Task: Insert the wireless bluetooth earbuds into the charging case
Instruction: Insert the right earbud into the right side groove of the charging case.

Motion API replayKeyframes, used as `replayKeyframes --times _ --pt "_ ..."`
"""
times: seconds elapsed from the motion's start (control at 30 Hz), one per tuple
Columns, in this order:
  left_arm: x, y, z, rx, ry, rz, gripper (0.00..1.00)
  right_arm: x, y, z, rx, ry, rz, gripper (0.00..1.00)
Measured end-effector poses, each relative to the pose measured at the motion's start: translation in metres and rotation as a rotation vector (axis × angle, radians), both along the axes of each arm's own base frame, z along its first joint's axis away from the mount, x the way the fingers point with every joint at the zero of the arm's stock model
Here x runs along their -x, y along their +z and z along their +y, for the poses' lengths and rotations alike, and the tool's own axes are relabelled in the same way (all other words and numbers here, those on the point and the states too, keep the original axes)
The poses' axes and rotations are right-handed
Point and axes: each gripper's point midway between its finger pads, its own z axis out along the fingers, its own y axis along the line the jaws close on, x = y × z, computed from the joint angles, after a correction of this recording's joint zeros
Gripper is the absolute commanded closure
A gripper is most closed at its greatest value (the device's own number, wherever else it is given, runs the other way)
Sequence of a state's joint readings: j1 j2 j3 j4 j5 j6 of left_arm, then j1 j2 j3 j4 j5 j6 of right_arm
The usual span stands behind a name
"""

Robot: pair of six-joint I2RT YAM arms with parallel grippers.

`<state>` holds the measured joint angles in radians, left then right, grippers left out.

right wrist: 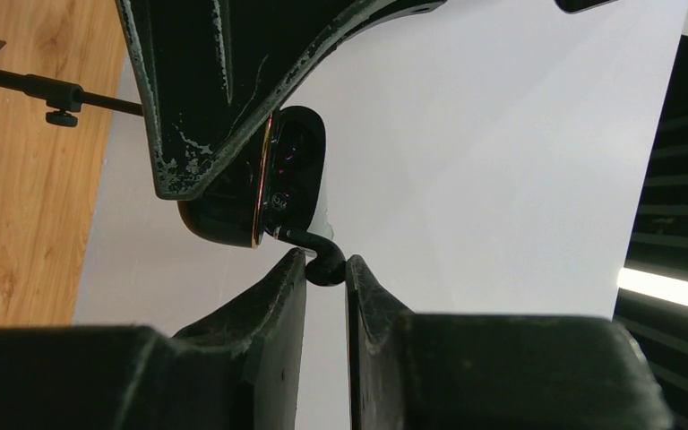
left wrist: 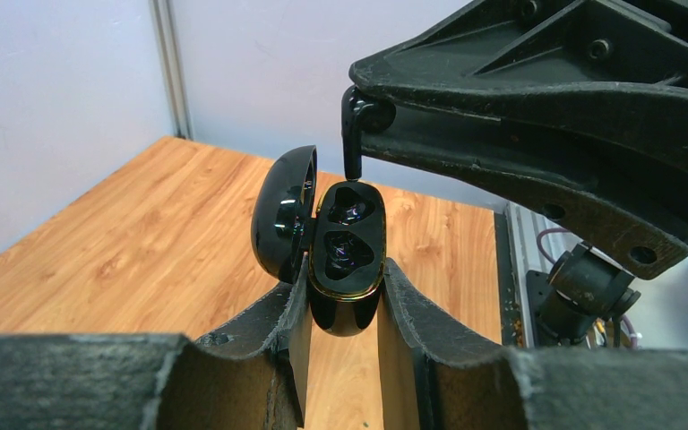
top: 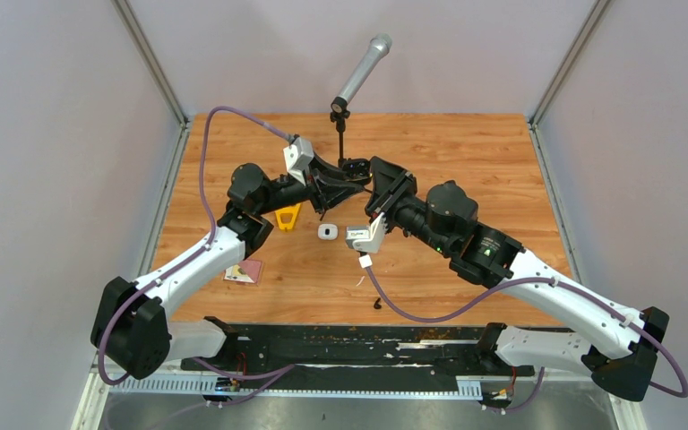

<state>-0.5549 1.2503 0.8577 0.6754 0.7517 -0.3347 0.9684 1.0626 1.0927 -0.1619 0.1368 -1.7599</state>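
The left wrist view shows inside the open black case point(left wrist: 348, 237), held tight by the left tool point(left wrist: 344, 279). The right tool point(right wrist: 325, 262) pinches a black earbud point(right wrist: 303, 239) at the case's top rim. From above the tools mostly hide both; a white case point(top: 326, 231) lies on the bench point(top: 466, 152).

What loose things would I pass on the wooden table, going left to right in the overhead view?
pink card → yellow forked piece → white case → small black piece
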Motion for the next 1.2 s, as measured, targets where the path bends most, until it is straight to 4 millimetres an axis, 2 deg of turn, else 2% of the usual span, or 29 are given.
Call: replayKeyframes --times 1.1,1.2 --pt "0.003 -0.002 -0.001 -0.009 -0.016 -0.005 1.0 -0.001 -0.015 0.002 0.132 0.011 -0.037 1.0" --pt "0.003 -0.002 -0.001 -0.01 -0.016 -0.004 1.0 -0.001 -0.016 0.002 0.141 0.011 -0.039 0.96"
